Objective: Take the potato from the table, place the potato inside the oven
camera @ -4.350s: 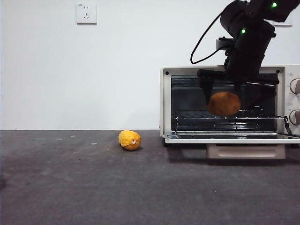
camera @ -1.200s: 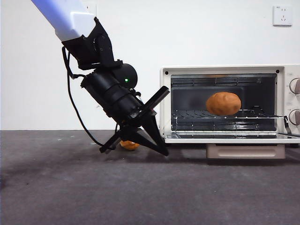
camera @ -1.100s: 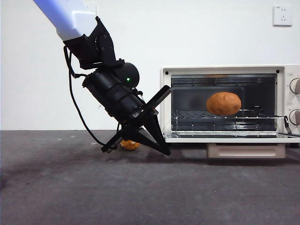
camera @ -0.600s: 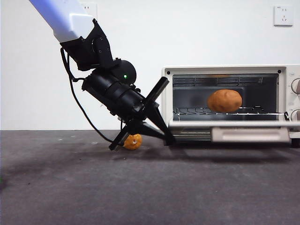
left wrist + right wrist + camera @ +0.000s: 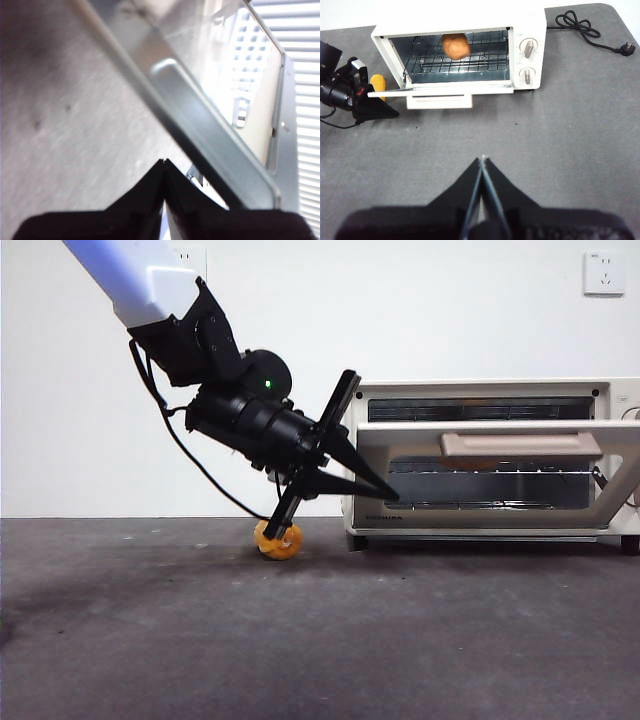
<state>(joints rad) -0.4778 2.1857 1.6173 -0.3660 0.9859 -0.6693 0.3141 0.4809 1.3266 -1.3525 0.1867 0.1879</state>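
The potato, smooth, oval and orange-brown, is seen on the wire rack inside the oven. The oven door is half raised. The left pincer, its jaws closed on nothing, is pressed under the door's left edge. The right pincer is held closed and empty, high above the table.

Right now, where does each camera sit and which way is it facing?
Front view: low, at table height, looking level across the table at the oven; left arm from upper left, left gripper at the door's left end.
Left wrist view: on that arm, close against the oven door; own shut fingers below.
Right wrist view: high, looking down at the oven front and the potato on the rack; right gripper shut.
Shared: front and right wrist both show oven and left gripper.
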